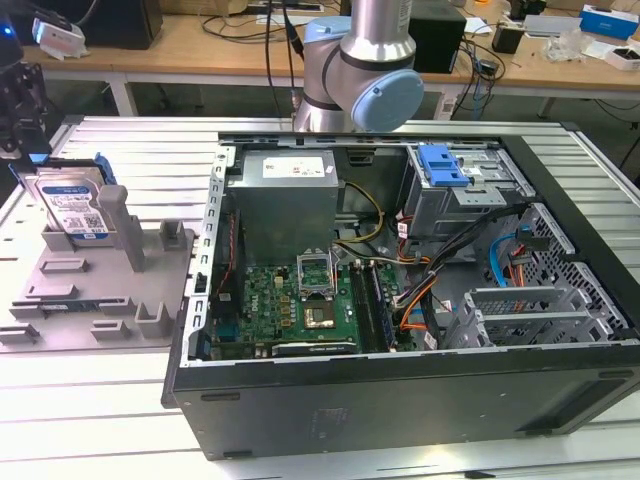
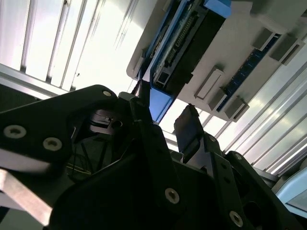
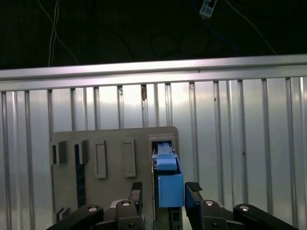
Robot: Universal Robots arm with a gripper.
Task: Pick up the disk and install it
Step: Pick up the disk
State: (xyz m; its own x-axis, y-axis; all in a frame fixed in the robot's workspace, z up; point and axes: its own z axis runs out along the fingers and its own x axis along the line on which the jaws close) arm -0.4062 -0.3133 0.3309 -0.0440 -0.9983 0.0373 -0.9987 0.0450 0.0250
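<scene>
Exterior view: the disk stood upright in the grey holder, well apart from the open computer case. It was neither lifted nor installed.
First wrist view: the gripper straddled the disk's blue edge, jaws apart, nothing clamped.
Second wrist view: the fingers flanked that same blue edge.
Label: white-and-blue, print too small to read.

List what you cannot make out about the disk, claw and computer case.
Disk: lower part hidden by the gray holder, exterior view.
Disk label: print too small, exterior view.
Claw: body cut off by the picture's edge, first wrist view.
Computer case: near inside hidden by its own wall, exterior view.
</scene>
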